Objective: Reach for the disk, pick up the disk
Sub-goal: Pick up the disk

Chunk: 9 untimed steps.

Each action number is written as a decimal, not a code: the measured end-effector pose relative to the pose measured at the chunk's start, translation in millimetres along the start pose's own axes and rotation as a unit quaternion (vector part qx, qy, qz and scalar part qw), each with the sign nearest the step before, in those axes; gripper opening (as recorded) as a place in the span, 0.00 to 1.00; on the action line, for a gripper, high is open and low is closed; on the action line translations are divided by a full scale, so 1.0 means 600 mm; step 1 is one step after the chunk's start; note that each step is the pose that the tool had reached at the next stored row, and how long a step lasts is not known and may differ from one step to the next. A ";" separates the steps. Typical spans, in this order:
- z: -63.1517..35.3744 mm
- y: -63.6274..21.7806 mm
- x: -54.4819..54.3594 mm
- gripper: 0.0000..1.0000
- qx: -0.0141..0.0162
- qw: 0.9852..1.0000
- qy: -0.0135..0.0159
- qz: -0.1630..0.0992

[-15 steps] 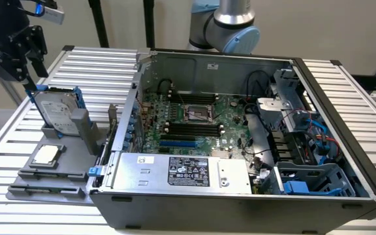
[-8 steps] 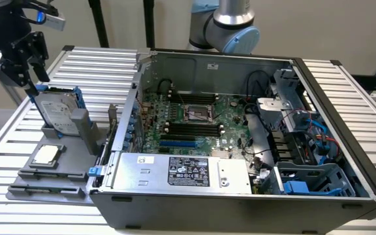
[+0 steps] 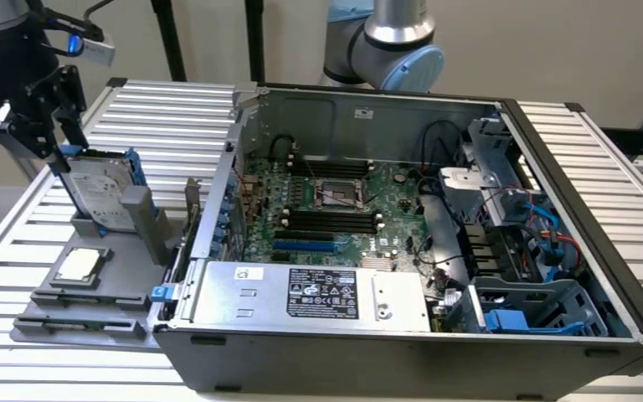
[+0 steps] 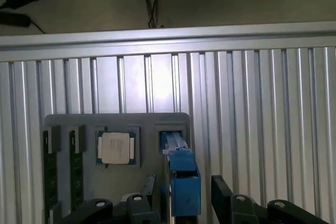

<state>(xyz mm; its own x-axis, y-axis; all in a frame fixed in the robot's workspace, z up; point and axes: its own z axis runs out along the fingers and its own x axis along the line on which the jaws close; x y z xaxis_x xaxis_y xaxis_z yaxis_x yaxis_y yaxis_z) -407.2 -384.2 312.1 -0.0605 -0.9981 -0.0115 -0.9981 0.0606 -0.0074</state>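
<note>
The disk point(image 3: 104, 191) stands on edge in a slot of the grey holder point(image 3: 76, 314) at the exterior view's left, its silver face and white label framed by the blue carrier. My gripper point(image 3: 63, 151) hangs just above and beside its upper end. In the wrist view the disk point(image 4: 181, 179) shows edge-on as a blue strip, with one black finger point(image 4: 148, 186) on one side and the other finger point(image 4: 222, 191) on the opposite side. The gripper point(image 4: 185, 188) is open, straddling the disk with a gap on each side and not touching it.
A small square chip point(image 3: 81, 264) lies on the grey holder beside the disk, also seen as the chip point(image 4: 116, 148). Memory sticks point(image 4: 50, 174) sit in the holder. The open computer case point(image 3: 411, 226) with its power supply point(image 3: 299, 293) stands close by. A slatted metal table point(image 4: 252, 103) lies underneath.
</note>
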 end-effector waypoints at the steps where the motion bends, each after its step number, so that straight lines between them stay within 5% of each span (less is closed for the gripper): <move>1: 0.002 0.000 0.001 0.54 0.000 1.000 -0.001 0.000; 9: 0.017 0.000 0.009 0.54 -0.001 1.000 -0.010 0.000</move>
<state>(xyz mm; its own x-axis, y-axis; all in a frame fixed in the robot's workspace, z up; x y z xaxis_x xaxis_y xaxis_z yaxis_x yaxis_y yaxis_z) -407.3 -389.3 301.9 -0.0603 -0.9977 -0.0318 -0.9981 0.0606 -0.0061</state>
